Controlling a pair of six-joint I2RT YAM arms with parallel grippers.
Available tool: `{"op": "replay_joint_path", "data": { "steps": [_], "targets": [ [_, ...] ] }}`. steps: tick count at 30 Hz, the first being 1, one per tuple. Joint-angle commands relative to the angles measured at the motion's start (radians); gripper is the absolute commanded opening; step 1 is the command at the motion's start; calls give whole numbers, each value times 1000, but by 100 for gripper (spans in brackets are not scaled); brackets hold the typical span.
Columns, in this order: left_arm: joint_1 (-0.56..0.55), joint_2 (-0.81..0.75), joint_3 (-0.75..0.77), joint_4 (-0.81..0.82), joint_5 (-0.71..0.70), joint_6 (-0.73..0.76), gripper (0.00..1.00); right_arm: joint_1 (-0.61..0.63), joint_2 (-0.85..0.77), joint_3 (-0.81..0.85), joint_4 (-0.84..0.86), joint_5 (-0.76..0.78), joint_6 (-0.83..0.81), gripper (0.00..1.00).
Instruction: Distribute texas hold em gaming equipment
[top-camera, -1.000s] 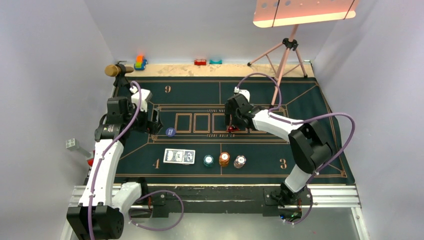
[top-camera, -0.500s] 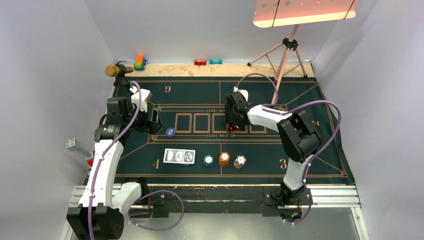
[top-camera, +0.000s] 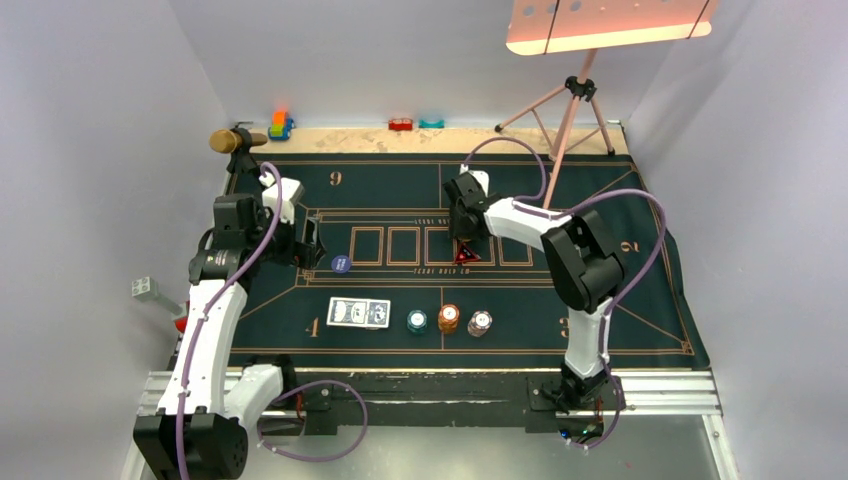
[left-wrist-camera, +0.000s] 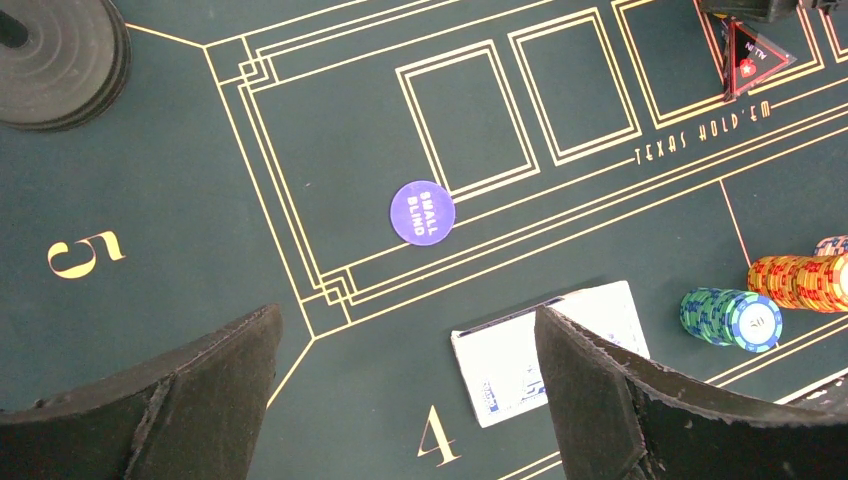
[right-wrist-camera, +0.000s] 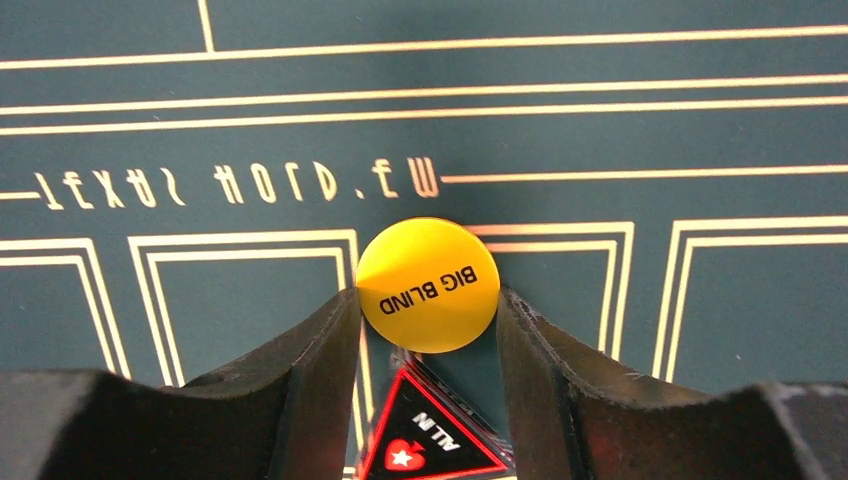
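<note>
My right gripper (top-camera: 464, 230) is shut on the yellow "BIG BLIND" disc (right-wrist-camera: 428, 285), pinched between its fingertips above the mat's centre boxes. The red triangle (right-wrist-camera: 430, 440) lies just below it on the mat, and it also shows in the top view (top-camera: 466, 254). My left gripper (top-camera: 310, 245) is open and empty; in its wrist view (left-wrist-camera: 405, 360) it hovers over the mat near the "4". The navy "SMALL BLIND" disc (left-wrist-camera: 422, 212) lies flat. The blue-backed cards (top-camera: 358, 313) and the teal (top-camera: 417, 321), orange (top-camera: 448, 318) and white-grey (top-camera: 480, 323) chip stacks sit in a near row.
The dark green mat (top-camera: 600, 200) covers the table. A pink tripod (top-camera: 570, 100) stands at the back right. Small toys (top-camera: 281, 124) (top-camera: 402, 124) line the far edge. A brown object on a black round base (left-wrist-camera: 55, 55) stands at the mat's far left corner.
My right gripper has come down beside the red triangle and closed on the yellow disc, and its elbow has swung left. The left arm has not moved.
</note>
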Motion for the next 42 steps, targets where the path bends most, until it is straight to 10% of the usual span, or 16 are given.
{"op": "replay_joint_path", "data": {
  "steps": [1,13,22,29,42],
  "targets": [
    [6,-19,1,38,3,4,100,30,91,72,46,-70,39,49],
    [5,-19,2,42,-10,4,100,74,339,484,-41,-80,-40,37],
    [5,-15,-2,44,-11,7,100,78,448,749,-143,-122,-97,46],
    [5,-13,-2,42,-8,8,100,78,195,462,-67,-57,-130,88],
    [7,-19,2,37,-3,9,100,157,-131,-108,45,56,-99,98]
  ]
}}
